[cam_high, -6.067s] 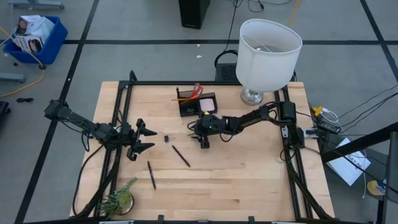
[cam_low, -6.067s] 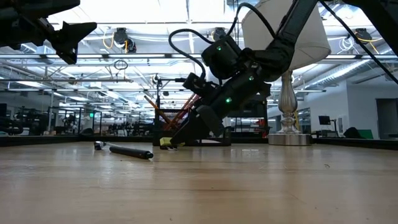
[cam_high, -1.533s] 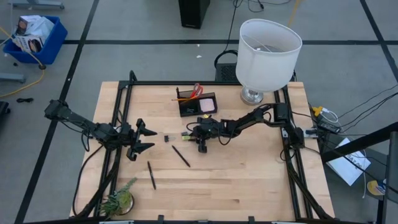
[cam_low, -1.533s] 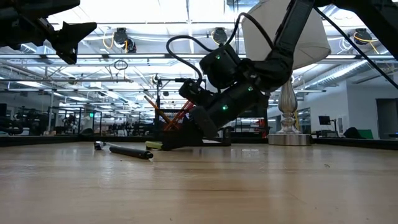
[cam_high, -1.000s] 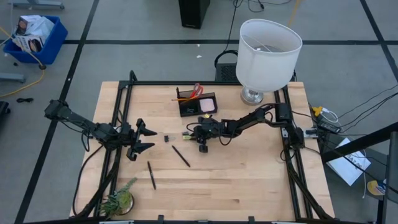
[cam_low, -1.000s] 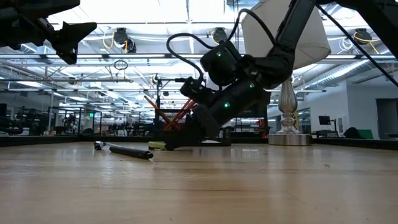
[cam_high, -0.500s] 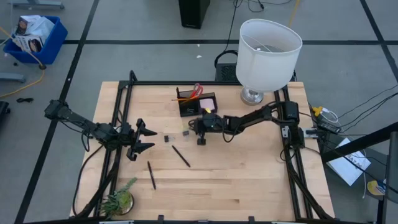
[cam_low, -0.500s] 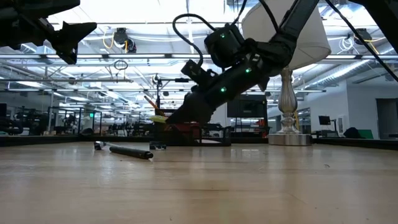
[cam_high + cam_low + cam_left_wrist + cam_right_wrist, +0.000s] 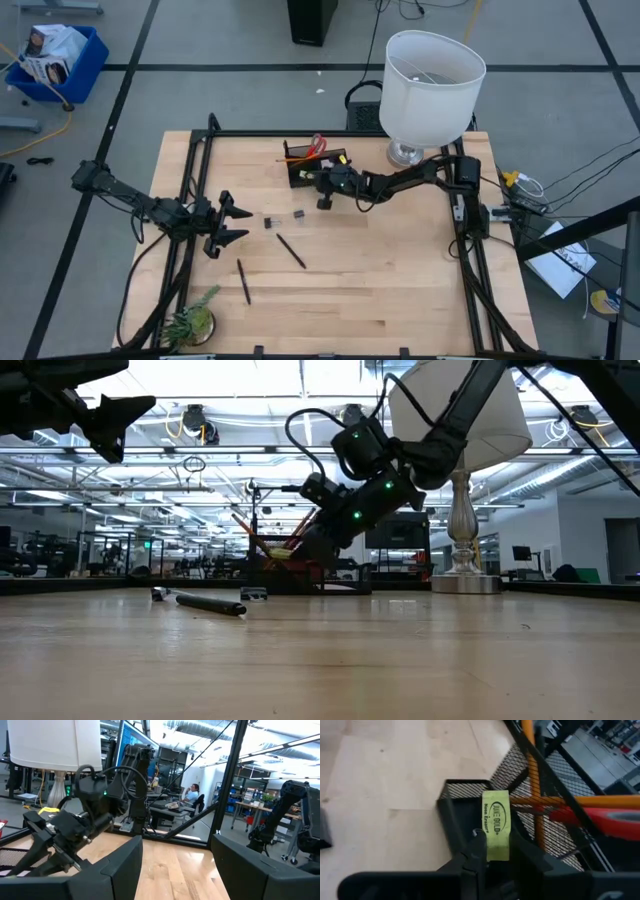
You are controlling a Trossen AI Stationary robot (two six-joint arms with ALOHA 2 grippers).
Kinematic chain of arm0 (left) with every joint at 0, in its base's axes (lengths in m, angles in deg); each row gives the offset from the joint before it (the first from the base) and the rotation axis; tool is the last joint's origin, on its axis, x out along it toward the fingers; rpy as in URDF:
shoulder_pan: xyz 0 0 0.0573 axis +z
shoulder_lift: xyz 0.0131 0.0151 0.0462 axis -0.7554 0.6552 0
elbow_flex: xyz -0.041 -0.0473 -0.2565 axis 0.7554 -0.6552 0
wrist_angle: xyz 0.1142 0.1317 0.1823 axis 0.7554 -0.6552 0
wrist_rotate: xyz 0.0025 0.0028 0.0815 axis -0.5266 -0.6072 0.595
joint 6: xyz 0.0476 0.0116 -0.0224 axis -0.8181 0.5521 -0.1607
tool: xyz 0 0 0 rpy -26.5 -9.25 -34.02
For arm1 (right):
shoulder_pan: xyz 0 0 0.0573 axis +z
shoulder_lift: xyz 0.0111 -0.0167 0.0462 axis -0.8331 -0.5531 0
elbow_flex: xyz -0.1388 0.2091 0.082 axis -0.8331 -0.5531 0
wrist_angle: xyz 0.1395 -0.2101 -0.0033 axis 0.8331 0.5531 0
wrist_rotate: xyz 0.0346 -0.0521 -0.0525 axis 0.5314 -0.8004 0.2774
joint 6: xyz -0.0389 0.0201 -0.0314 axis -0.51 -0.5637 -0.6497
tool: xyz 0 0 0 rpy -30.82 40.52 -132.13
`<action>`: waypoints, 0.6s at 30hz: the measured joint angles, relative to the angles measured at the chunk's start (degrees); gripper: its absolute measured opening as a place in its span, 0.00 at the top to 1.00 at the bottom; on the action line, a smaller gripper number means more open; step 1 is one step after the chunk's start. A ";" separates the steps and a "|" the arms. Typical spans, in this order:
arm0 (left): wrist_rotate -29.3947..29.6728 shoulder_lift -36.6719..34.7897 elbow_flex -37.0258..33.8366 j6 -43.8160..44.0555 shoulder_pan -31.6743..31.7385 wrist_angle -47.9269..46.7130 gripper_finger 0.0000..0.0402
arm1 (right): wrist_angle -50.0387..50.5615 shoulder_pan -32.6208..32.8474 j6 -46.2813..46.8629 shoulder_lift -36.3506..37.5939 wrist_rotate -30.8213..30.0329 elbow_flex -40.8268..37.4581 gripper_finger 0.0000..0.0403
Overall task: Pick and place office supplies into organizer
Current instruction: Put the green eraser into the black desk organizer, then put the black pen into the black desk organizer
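The yellow-green eraser (image 9: 496,822) hangs just over the near wall of the black mesh organizer (image 9: 303,166), with my right gripper (image 9: 319,179) shut on it. Orange pencils (image 9: 580,800) and the red scissors (image 9: 610,820) stand in the organizer. Two black pens (image 9: 291,250) and two small black clips (image 9: 297,214) lie on the wood nearer the front. My left gripper (image 9: 236,222) waits open above the table's left side and touches nothing. My right gripper pinches the eraser's end nearest the wrist (image 9: 496,853) between its two fingers, one on each narrow long side. The fingers slant down from the table's right side and run along the eraser, which sticks out past the fingertips. It is lifted clear of the table.
A white-shaded lamp (image 9: 432,80) stands at the far right, close behind my right arm. A small green plant (image 9: 192,320) sits at the near left corner. The second pen (image 9: 244,281) lies near it. Bare wood spreads over the table's near right.
My right gripper has risen from the table and gone toward the far edge, up to the organizer. The eraser has come with it, lifted clear of the wood. One black clip stays where the eraser lay.
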 joint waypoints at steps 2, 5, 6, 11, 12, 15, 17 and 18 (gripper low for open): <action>0.01 0.00 0.00 0.00 0.00 -0.01 0.39 | -0.44 -0.29 -0.44 0.00 -0.04 0.00 0.83; 0.01 0.00 0.00 0.02 0.00 -0.02 0.39 | -2.23 -0.33 -2.31 0.00 -0.05 0.02 0.80; 0.01 -0.01 0.00 0.00 0.00 -0.01 0.39 | -2.40 -0.31 -2.57 0.02 -0.03 0.06 0.78; 0.00 0.00 0.00 0.00 0.00 -0.01 0.39 | -2.24 -0.27 -2.01 0.01 0.10 0.07 0.70; 0.01 0.00 0.00 0.00 0.00 -0.01 0.39 | -2.29 -0.27 -1.96 0.02 0.10 0.07 0.69; -0.01 0.00 0.00 0.00 0.00 -0.02 0.39 | -2.16 -0.31 -1.90 0.02 0.08 0.07 0.64; 0.00 0.00 0.00 0.00 0.00 -0.01 0.39 | -2.23 -0.28 -1.74 0.02 0.05 0.07 0.62; 0.01 0.00 0.00 0.00 0.00 -0.02 0.39 | -2.22 -0.25 -1.00 0.02 0.05 0.07 0.62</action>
